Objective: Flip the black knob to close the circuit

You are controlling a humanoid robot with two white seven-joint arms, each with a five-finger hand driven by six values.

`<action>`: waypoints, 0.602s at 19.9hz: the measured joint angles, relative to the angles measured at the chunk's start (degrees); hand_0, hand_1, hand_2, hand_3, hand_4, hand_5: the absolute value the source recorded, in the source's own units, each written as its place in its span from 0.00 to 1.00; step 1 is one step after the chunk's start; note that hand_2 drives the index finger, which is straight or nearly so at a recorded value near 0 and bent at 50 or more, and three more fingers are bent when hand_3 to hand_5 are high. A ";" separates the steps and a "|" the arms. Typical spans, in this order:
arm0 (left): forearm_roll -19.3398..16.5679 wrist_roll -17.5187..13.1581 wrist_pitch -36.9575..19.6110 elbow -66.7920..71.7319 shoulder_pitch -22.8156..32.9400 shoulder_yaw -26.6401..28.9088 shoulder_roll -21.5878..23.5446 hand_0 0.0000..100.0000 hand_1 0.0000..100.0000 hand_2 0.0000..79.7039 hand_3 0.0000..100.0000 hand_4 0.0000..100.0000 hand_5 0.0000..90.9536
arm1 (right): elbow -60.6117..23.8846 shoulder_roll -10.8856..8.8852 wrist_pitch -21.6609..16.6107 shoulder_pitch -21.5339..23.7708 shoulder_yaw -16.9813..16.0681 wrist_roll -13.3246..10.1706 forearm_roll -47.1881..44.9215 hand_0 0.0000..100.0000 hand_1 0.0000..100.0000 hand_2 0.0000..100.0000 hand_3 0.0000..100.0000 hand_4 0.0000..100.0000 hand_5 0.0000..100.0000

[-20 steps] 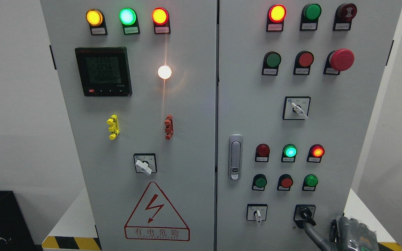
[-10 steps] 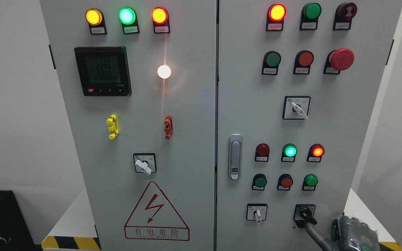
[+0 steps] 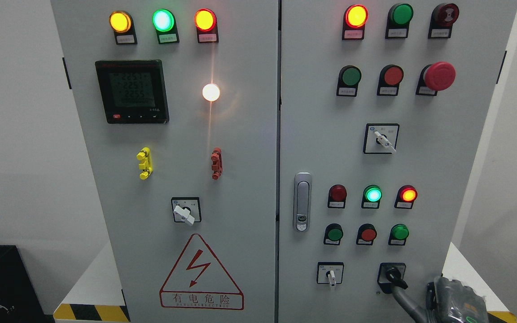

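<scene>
Where right hand (image 3: 453, 300) reaches up, fingers (image 3: 402, 297) just below black knob (image 3: 394, 276).

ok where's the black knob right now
In the head view the black knob sits at the bottom right of the right-hand door, right of a white-handled switch, with the right hand just below-right.

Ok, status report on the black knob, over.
Right hand low at lower right, one finger just under black knob. Left hand unseen. Nothing blocking.
</scene>
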 measured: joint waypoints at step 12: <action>0.00 0.00 0.00 0.00 0.00 0.00 0.00 0.12 0.56 0.00 0.00 0.00 0.00 | -0.60 -0.02 -0.08 0.64 1.27 -0.62 -0.27 0.00 0.00 0.88 1.00 0.88 0.92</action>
